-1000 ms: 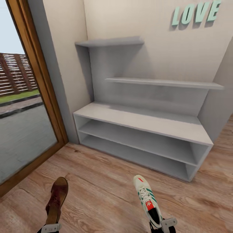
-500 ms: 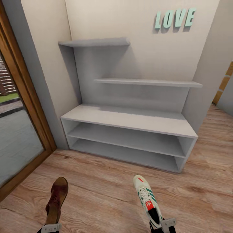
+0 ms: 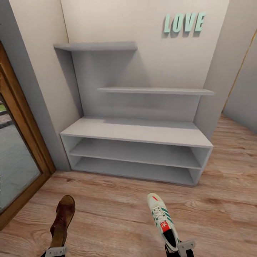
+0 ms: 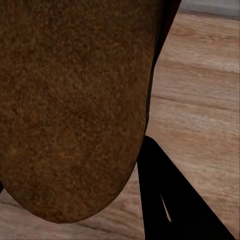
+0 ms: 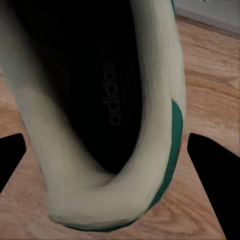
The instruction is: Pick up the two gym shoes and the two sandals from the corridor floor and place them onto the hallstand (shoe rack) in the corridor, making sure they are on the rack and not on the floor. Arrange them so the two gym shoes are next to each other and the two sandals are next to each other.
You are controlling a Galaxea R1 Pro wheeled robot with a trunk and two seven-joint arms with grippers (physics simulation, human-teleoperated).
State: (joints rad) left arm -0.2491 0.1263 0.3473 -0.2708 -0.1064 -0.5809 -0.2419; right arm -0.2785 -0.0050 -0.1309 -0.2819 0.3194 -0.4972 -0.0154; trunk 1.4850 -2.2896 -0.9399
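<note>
The white-grey hallstand (image 3: 135,130) stands against the wall straight ahead, its bench top, two lower shelf rows and two upper shelves all bare. At the bottom left of the head view my left gripper (image 3: 55,251) is shut on the heel of a dark-brown sandal (image 3: 63,219), toe pointing forward. In the left wrist view the sandal's sole (image 4: 70,100) is close up beside one black finger (image 4: 170,200). My right gripper (image 3: 180,248) is shut on the heel of a white gym shoe (image 3: 162,219) with green stripes. That gym shoe (image 5: 150,100) sits between the fingers (image 5: 215,170) in the right wrist view.
Light wood plank corridor floor (image 3: 114,203) stretches between me and the rack. A wood-framed glass door (image 3: 21,150) is at the left. Teal LOVE letters (image 3: 184,22) hang on the wall. An opening (image 3: 242,92) shows right of the rack.
The camera has swung right: the rack and door have slid left in the picture and the rack now faces me squarely. Both held shoes keep their places.
</note>
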